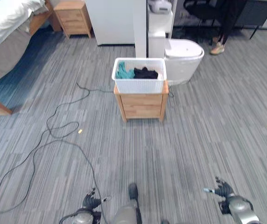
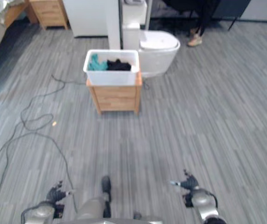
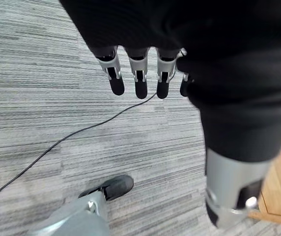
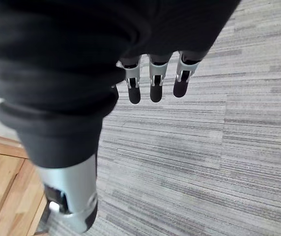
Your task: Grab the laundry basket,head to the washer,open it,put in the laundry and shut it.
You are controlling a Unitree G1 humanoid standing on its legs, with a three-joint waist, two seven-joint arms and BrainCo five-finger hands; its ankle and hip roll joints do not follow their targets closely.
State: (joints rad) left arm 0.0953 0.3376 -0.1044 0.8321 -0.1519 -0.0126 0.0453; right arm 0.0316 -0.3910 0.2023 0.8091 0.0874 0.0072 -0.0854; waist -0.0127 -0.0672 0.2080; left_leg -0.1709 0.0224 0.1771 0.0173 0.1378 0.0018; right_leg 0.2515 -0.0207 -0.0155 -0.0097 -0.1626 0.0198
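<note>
Task barely begun. Laundry basket (image 1: pixel 139 74), clothes inside, being carried by wooden nightstand (image 1: pixel 142 104), well ahead. Left robot hand (image 3: pixel 140 73) and right robot hand (image 4: pixel 155 78) being held low, fingers straight, nothing being gripped. Grabbing, washer steps all being left.

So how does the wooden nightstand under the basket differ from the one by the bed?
The near nightstand stands alone mid-floor and carries the white laundry basket holding teal and black clothes. The far nightstand stands beside the bed, its top bare. Both are light wood with drawers.
</note>
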